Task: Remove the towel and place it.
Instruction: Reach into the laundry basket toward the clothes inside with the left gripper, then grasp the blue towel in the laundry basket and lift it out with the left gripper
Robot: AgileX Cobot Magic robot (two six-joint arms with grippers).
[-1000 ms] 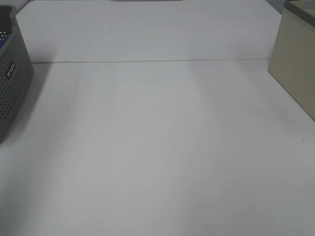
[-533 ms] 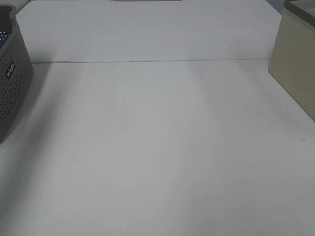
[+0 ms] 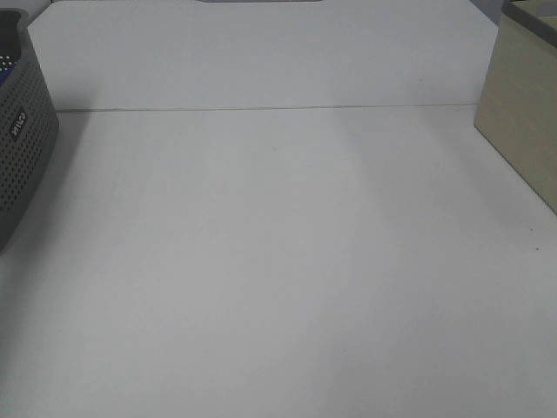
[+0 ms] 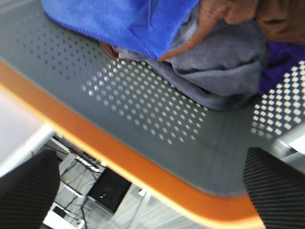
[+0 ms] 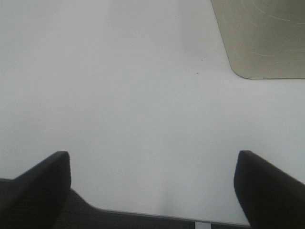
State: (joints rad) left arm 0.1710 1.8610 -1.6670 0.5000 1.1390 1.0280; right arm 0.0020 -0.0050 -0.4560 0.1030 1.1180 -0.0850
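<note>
The towel (image 4: 119,19), royal blue, lies bunched in the grey perforated basket (image 4: 143,109) with an orange rim, on top of a grey cloth (image 4: 224,71) and a brown cloth (image 4: 248,14). In the left wrist view my left gripper (image 4: 152,195) hovers open just outside the basket's rim, with nothing between its black fingers (image 4: 28,191). My right gripper (image 5: 152,186) is open over the bare white table (image 5: 119,95), holding nothing. Neither arm shows in the exterior high view.
The grey basket (image 3: 22,148) stands at the table's left edge. A beige box (image 3: 522,122) stands at the right edge, and its corner (image 5: 262,38) shows in the right wrist view. White tabletop (image 3: 278,261) stretches between them.
</note>
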